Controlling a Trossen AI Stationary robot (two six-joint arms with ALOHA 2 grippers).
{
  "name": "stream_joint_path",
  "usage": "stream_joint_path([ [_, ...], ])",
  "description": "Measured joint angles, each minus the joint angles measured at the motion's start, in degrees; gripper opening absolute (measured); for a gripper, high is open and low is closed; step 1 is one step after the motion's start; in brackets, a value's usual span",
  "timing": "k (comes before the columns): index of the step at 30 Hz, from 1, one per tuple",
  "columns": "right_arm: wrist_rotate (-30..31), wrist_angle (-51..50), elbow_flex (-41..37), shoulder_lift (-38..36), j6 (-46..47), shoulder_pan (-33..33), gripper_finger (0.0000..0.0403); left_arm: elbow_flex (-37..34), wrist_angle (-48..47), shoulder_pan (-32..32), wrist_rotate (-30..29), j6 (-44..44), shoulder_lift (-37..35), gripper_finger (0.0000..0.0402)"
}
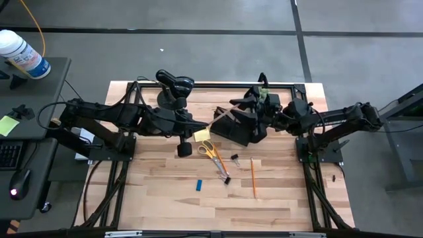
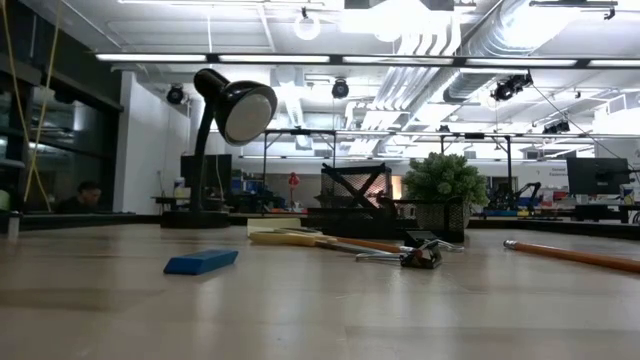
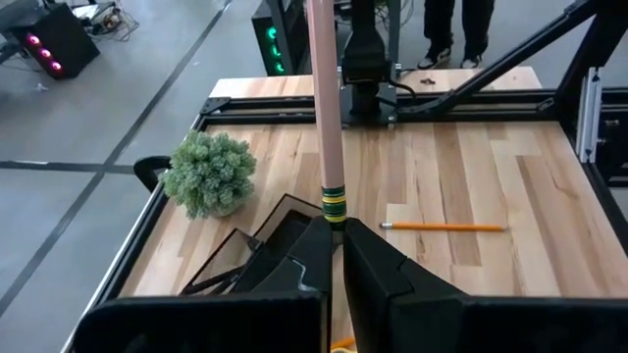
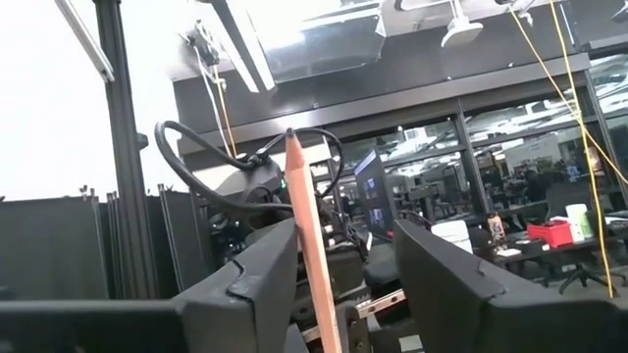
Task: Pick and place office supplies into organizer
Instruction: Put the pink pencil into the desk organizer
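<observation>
Overhead, both arms reach inward and meet above the organizer (image 1: 232, 129).

Left gripper (image 3: 339, 231): fingers pressed together on a wooden pencil (image 3: 326, 108), pinched just below its green-and-yellow band, shaft pointing away past the fingertips. Right gripper (image 4: 339, 257): fingers spread, a pencil tip (image 4: 294, 152) rising between them. Organizer sits tilted beneath both grippers. Scissors (image 1: 213, 152), blue block (image 1: 198, 186), clip (image 1: 234, 157) and orange pencil (image 1: 253, 177) lie on the table (image 1: 277, 198) nearer the front edge.

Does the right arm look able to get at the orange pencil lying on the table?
Probably yes: the orange pencil lies alone on the table, and the right gripper is open, though a wooden pencil stands between its fingers.
</observation>
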Motion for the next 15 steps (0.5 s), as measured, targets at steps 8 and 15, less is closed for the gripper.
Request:
stream_joint_path([
  [8, -0.38, 0.0, 0.0, 0.0, -1.41, -0.02, 0.0086, 0.0, 0.17, 0.02, 0.22, 0.07, 0.23, 0.0],
  [15, -2.71, 0.1, -0.02, 0.0, -0.39, -0.56, 0.0012, 0.01, 1.71, -0.02, 2.55, 0.1, 1.42, 0.0],
])
